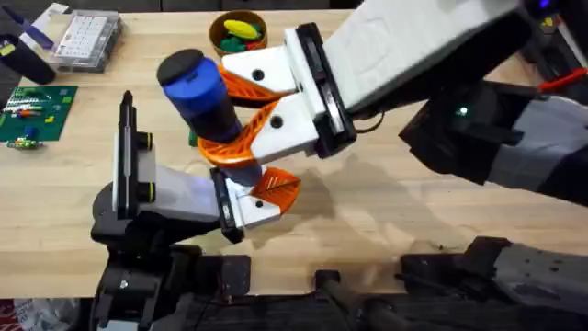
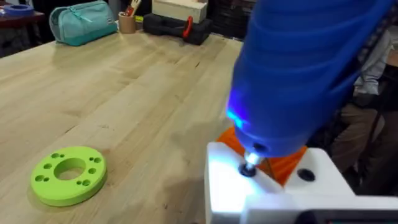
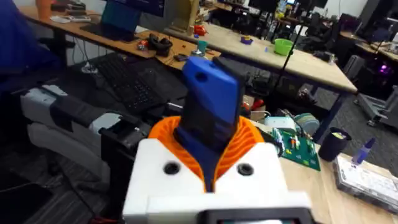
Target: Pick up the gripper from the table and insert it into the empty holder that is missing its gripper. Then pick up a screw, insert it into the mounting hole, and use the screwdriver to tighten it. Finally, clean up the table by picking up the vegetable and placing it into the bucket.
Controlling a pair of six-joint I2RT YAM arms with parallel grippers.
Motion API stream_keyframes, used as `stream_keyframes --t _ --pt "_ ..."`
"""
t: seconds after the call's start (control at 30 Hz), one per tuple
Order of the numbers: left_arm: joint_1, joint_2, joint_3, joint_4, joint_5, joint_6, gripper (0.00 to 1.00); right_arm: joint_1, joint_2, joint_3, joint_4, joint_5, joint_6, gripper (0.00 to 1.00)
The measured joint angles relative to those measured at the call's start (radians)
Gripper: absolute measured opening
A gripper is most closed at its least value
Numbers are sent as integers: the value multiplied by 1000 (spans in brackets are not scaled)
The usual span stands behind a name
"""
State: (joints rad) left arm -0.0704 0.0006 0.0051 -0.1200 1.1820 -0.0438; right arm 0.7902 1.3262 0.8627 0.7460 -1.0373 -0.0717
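Observation:
My right gripper [image 1: 241,118] reaches in from the right, shut on the blue screwdriver [image 1: 197,87], which stands upright between its orange ribbed pads [image 3: 249,140]. The screwdriver's lit metal tip [image 2: 249,168] presses into one of two dark holes in the white base block [image 2: 280,186] of the orange gripper [image 1: 277,188]. That block sits at the end of the white holder [image 1: 170,198], which has a black bar and yellow-green knobs. The screw is hidden under the tip. The orange bucket [image 1: 219,26] at the back holds yellow and green pieces; I cannot make out the vegetable.
A lime-green ring with holes [image 2: 68,174] lies on the table beside the holder. A clear parts box [image 1: 87,41] and a green circuit board [image 1: 35,112] sit at the back left. The right arm's white body [image 1: 413,46] spans the table's right half.

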Motion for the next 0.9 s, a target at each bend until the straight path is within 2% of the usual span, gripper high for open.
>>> stream_keyframes --t 0.23,0.37,0.4,0.5,0.9 --pt "0 0 0 0 0 2 11 0 24 24 42 -11 42 29" --pt "0 0 0 0 0 2 11 0 26 114 10 -25 43 29" --pt "0 0 0 0 0 2 11 0 26 167 9 -37 43 29" --pt "0 0 0 0 0 2 11 0 26 200 9 -47 42 29" --pt "0 0 0 0 0 2 11 -35 26 221 -12 -52 32 29"
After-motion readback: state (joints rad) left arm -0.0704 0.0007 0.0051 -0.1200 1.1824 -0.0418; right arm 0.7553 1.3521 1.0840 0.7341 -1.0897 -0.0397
